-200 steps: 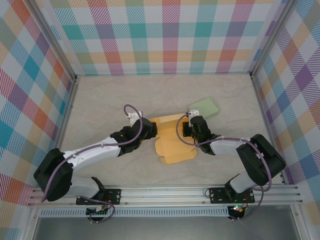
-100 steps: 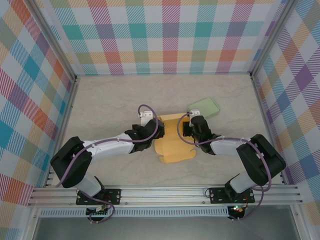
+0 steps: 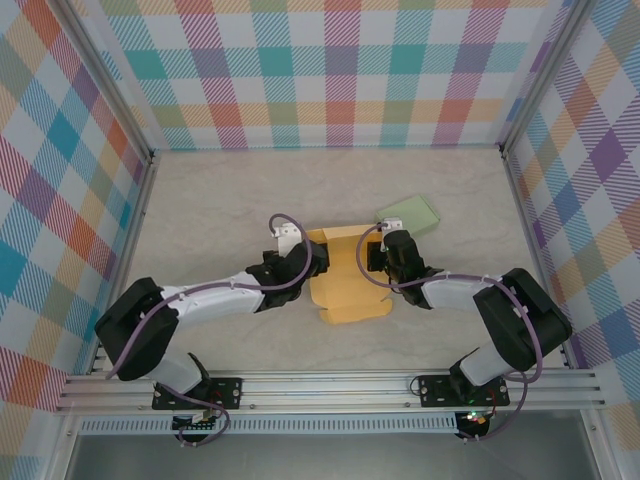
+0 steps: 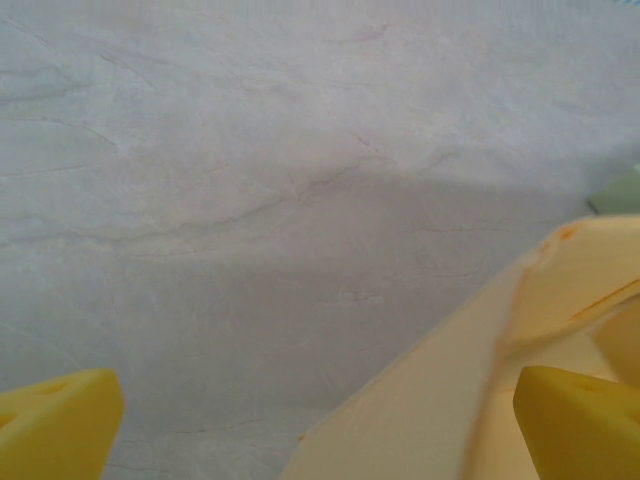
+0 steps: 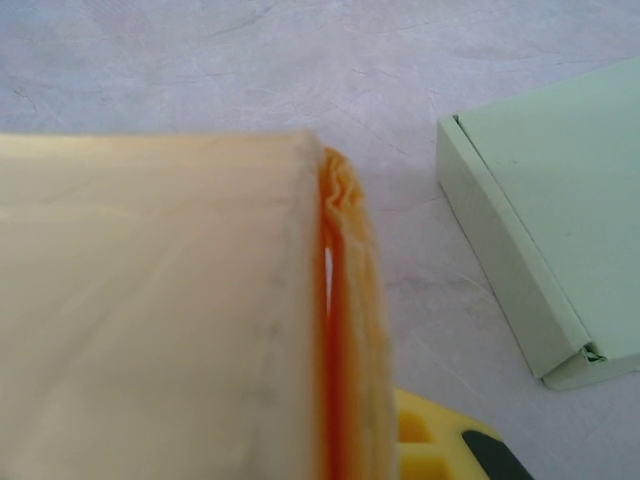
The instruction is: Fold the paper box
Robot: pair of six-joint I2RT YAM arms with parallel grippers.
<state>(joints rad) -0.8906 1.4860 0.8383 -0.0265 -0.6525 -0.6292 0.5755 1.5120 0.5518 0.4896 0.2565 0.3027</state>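
- Yellow-orange paper box point(image 3: 345, 278): a partly folded sheet lying about the middle of the bench point(image 3: 220, 200), with both arms reaching in from the near edge. Its broad base panel lies flat. A narrow flap stands out at the near edge.
- Left gripper point(image 3: 317, 262): at the left edge of the sheet, jaws wide. In the left wrist view one yellow fingertip point(image 4: 55, 425) hangs over bare bench and the other point(image 4: 580, 420) over the paper, so the sheet's edge runs between them. Judged purpose: to straddle that edge ready to take or press the left panel. Nothing is held yet.
- Right gripper point(image 3: 370, 258): at the right edge of the sheet. In the right wrist view a doubled panel stands on edge straight before the camera, orange showing in its crease, with one yellow finger point(image 5: 440, 440) close against its right side. The other finger is hidden behind the panel. Judged state: pinched onto the fold, holding that wall raised and the sheet anchored while the left side is worked.
- Pale green flat paper box point(image 3: 408, 214): just off the far right corner of the sheet, apart from the raised fold. It appears already closed and set aside there.
- Stage, as judged: early to middle, with the right side up, the far and left panels partly raised and the rest flat.
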